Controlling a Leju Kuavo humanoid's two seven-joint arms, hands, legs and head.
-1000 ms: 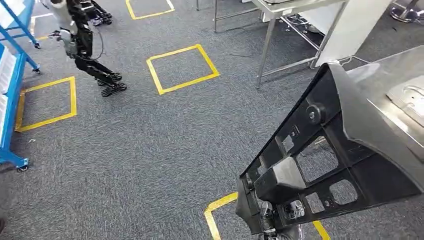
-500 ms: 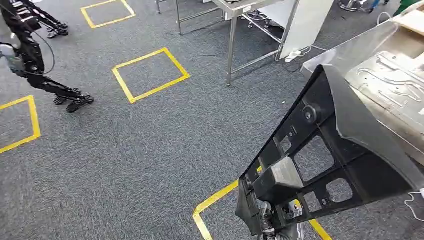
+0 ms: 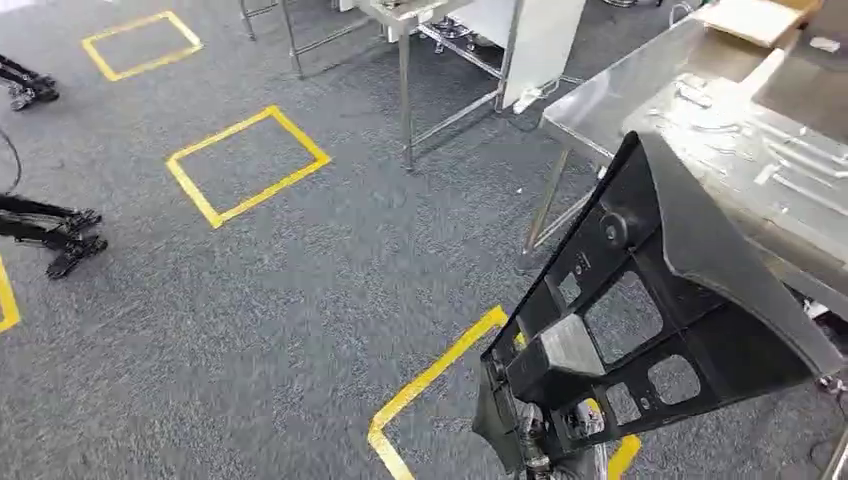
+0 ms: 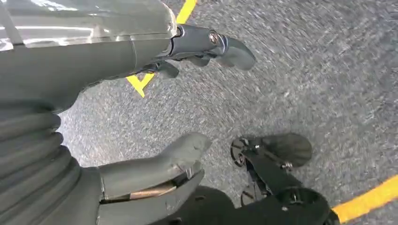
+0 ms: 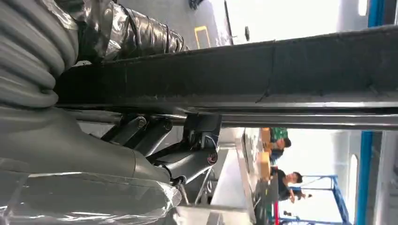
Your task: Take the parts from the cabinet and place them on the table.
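Observation:
A large black plastic panel part [image 3: 650, 330] with several cut-outs stands tilted in the lower right of the head view. My right hand [image 3: 540, 445] grips its lower end from below. In the right wrist view the fingers [image 5: 155, 136] are clamped on the part's dark edge [image 5: 281, 70]. Behind the part stretches the steel table [image 3: 620, 95], with flat metal parts [image 3: 790, 165] lying on it. The panel's upper end overlaps the table's near edge in the picture. My left hand [image 4: 108, 56] hangs over the carpet, fingers apart and holding nothing.
Yellow tape squares [image 3: 245, 165] mark the grey carpet, one right beneath the part [image 3: 430, 385]. A second steel table frame [image 3: 405, 70] and a white panel [image 3: 535, 45] stand behind. Another robot's feet [image 3: 50, 235] are at the far left. A cardboard box [image 3: 755, 20] sits on the table.
The whole picture has slid left as the camera turned right, bringing more of the steel table into sight. The black part stays in my right hand, unchanged.

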